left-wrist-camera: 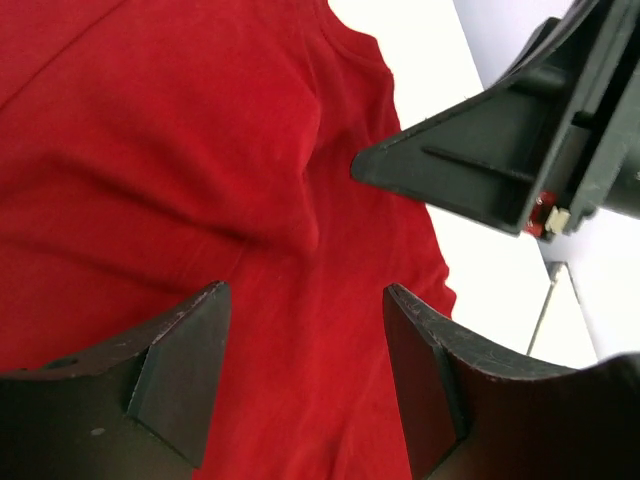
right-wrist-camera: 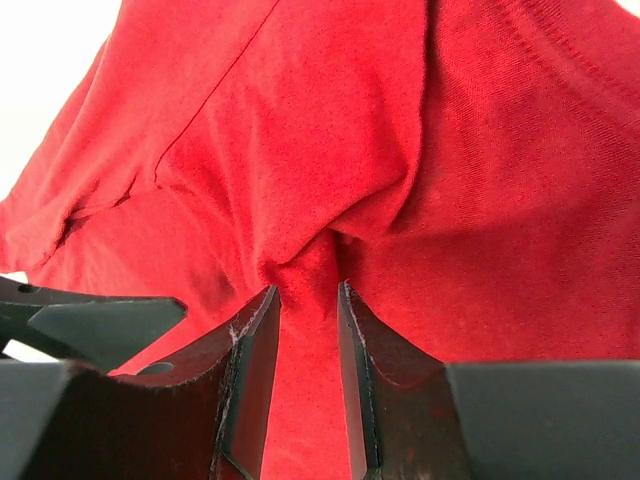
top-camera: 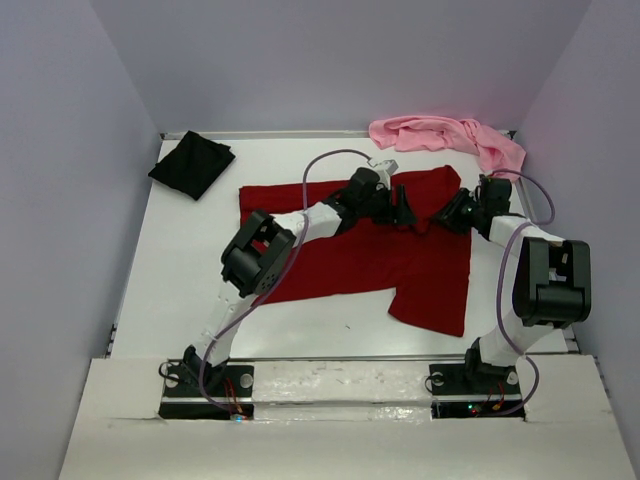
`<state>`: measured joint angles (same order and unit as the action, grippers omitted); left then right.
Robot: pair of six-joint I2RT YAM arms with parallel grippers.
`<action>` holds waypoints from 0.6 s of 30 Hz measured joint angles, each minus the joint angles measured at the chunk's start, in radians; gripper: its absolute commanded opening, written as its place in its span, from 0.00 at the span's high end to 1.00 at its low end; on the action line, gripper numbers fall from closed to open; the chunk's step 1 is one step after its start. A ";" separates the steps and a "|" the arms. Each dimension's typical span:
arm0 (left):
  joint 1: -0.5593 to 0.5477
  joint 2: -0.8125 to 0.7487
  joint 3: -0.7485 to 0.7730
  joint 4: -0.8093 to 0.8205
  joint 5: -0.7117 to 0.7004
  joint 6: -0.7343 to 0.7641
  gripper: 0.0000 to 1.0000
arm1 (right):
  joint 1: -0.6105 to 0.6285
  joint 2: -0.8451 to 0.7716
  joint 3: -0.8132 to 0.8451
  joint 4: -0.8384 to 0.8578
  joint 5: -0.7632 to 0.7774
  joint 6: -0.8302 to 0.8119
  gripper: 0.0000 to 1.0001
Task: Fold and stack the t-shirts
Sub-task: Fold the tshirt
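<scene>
Here the right pincer (right-wrist-camera: 306,300) is part open over a raised pleat of the soft dark red cloth t-shirt (right-wrist-camera: 300,150), nothing between its jaws; the left pincer (left-wrist-camera: 305,300) hangs open, the same shirt spread beneath it, unheld; lifting one-handed could drag and bunch the fabric

The left arm (top-camera: 310,222) rises from its base at 7 o'clock to a raised elbow, and its forearm runs toward 2 o'clock. The left gripper (top-camera: 405,212) points toward 4 o'clock, jaws spread wide with nothing between them. The right arm (top-camera: 550,280) climbs from 5 o'clock, folds at the elbow and reaches toward 10 o'clock. The right gripper (top-camera: 447,214) faces 9 o'clock, near the left one, jaws slightly open over a fold of the dark red t-shirt (right-wrist-camera: 330,150)
</scene>
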<state>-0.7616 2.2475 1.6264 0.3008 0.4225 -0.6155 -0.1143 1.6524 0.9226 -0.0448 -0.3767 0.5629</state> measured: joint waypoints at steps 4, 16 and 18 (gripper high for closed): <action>-0.030 0.061 0.098 -0.063 -0.029 0.013 0.29 | -0.009 0.002 -0.002 0.000 0.000 -0.003 0.65; -0.070 0.097 0.209 -0.285 -0.236 0.111 0.29 | -0.016 0.003 -0.003 0.000 0.000 -0.018 0.65; -0.070 0.097 0.209 -0.313 -0.272 0.127 0.29 | -0.016 0.003 -0.003 0.000 0.000 -0.018 0.65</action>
<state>-0.8314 2.3447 1.8351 -0.0124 0.1505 -0.4881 -0.1307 1.6554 0.9192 -0.0448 -0.3767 0.5453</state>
